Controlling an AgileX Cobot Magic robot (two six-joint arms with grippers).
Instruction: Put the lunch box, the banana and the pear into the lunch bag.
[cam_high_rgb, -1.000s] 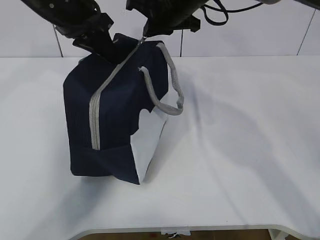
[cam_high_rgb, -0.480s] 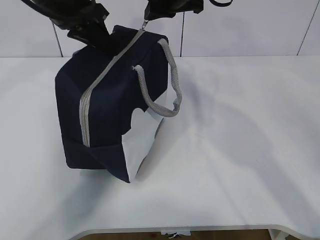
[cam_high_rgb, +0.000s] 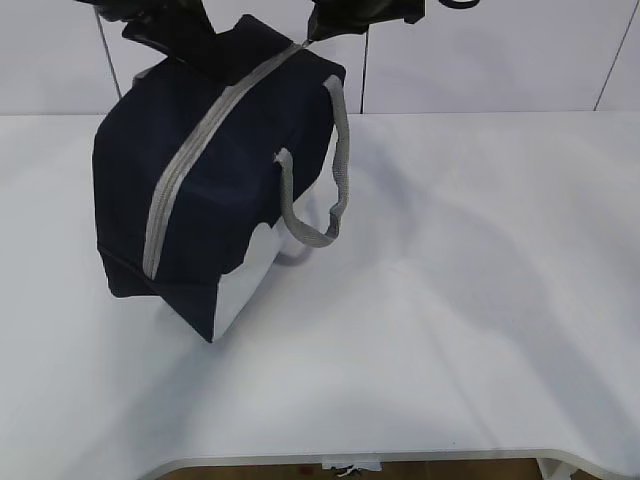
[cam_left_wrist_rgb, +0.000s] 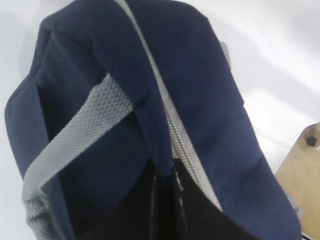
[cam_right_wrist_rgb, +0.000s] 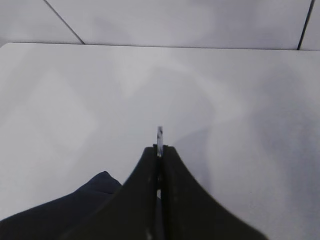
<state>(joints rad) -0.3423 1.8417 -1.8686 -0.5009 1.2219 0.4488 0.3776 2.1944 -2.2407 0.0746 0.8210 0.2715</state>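
Observation:
The navy lunch bag (cam_high_rgb: 230, 170) hangs tilted above the white table, its grey zipper (cam_high_rgb: 185, 165) closed along the top face. My left gripper (cam_high_rgb: 190, 35) is shut on the bag's fabric at its upper far end; in the left wrist view its jaws (cam_left_wrist_rgb: 165, 200) pinch a navy fold beside the zipper (cam_left_wrist_rgb: 175, 125). My right gripper (cam_high_rgb: 318, 28) is shut on the zipper pull (cam_right_wrist_rgb: 160, 136), a thin metal tab sticking out between its fingertips (cam_right_wrist_rgb: 150, 160). The lunch box, banana and pear are out of view.
The white table (cam_high_rgb: 480, 300) spreads right and in front of the bag. A grey webbing handle (cam_high_rgb: 330, 190) hangs loose on the bag's right side. White wall panels stand behind.
Both grippers have risen and lifted the bag's far end. The bag has tilted and swung left, its lower corner still above the table.

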